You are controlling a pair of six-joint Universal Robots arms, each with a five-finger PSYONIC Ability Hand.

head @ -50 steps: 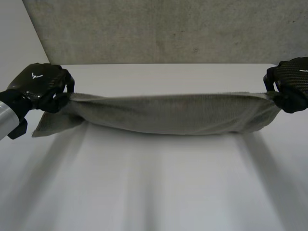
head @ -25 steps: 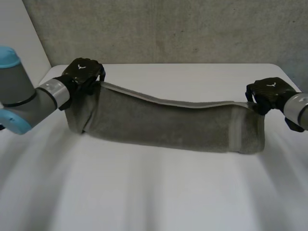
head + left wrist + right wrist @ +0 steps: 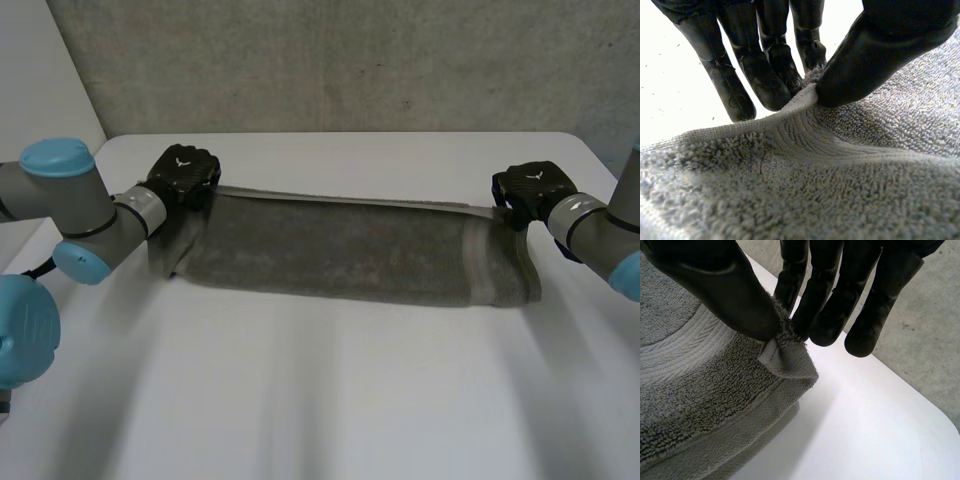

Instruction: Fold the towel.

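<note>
Your grey towel (image 3: 340,255), stretched long across white table (image 3: 330,400), your left hand (image 3: 183,175) pinching one far corner, your right hand (image 3: 535,187) pinching the other.

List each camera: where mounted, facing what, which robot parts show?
Head: behind and between the arms, looking down at the table; both arms, left hand and right hand at the towel's far corners.
Left wrist: on that wrist, looking along the palm; thumb and fingers pinching the towel's edge.
Right wrist: likewise; thumb and fingers pinching a towel corner, table beyond.
Shared: every view shows the towel.
</note>
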